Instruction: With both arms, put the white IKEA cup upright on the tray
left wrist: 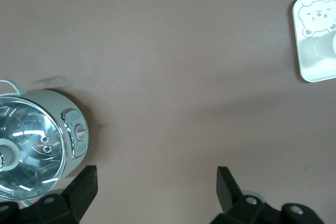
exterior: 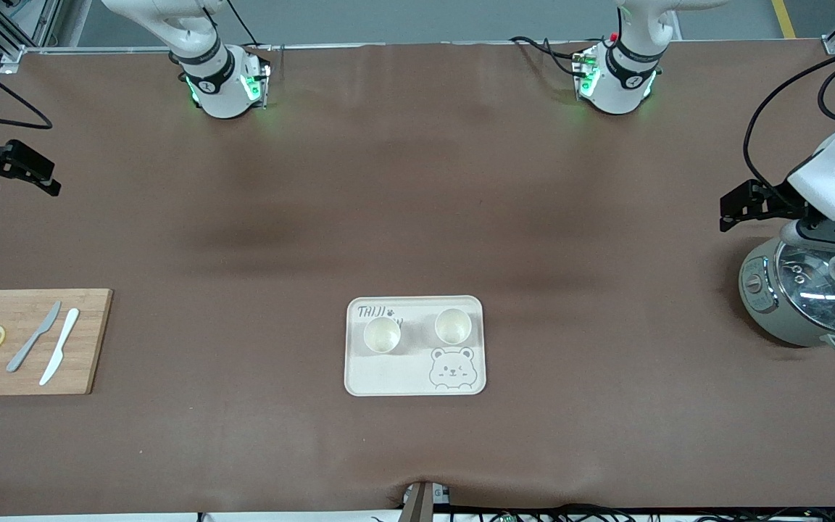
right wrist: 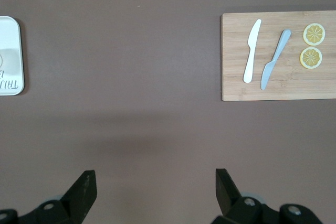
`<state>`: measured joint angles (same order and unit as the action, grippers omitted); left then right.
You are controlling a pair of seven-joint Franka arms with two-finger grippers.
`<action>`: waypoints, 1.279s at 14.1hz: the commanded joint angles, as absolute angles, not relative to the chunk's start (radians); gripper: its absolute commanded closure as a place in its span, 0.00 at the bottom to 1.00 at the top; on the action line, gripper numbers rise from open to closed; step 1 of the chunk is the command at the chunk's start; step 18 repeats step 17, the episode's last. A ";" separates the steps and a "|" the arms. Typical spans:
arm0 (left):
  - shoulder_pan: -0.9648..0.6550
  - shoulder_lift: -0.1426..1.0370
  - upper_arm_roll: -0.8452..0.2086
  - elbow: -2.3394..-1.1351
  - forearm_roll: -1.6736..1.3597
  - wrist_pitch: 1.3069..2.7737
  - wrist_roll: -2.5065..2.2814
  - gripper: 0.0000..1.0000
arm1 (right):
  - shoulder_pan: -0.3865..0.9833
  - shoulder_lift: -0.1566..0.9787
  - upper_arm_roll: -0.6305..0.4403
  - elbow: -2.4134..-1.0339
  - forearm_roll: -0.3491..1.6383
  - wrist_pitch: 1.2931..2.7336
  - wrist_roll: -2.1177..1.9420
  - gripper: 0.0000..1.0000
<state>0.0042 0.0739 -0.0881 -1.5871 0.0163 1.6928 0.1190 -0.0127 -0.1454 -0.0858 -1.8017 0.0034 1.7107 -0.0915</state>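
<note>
Two white cups stand upright, mouths up, on the cream tray [exterior: 388,373] with the bear drawing. One cup [exterior: 382,334] is toward the right arm's end, the other cup [exterior: 453,325] toward the left arm's end. My left gripper [exterior: 730,212] is open and empty above the bare table next to the cooker, away from the tray. My right gripper [exterior: 46,181] is open and empty above the bare table at the right arm's end. The left wrist view shows a tray corner [left wrist: 315,72] and part of a cup [left wrist: 323,48]. The right wrist view shows a tray edge [right wrist: 9,30].
A grey-green cooker with a glass lid [exterior: 802,290] stands at the left arm's end, under the left wrist; it also shows in the left wrist view [left wrist: 37,145]. A wooden cutting board [exterior: 84,341] with two knives and two lemon slices lies at the right arm's end.
</note>
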 commanded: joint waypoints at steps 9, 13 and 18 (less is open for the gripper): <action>0.017 0.055 -0.095 -1.609 0.040 1.703 0.112 0.00 | -0.015 -0.144 -0.078 -1.796 0.017 1.715 -0.100 0.00; 0.015 0.052 -0.097 -1.615 0.040 1.703 0.107 0.00 | -0.008 -0.138 -0.075 -1.787 0.018 1.727 -0.100 0.00; 0.015 0.052 -0.097 -1.615 0.040 1.703 0.109 0.00 | -0.005 -0.123 -0.075 -1.766 0.011 1.733 -0.095 0.00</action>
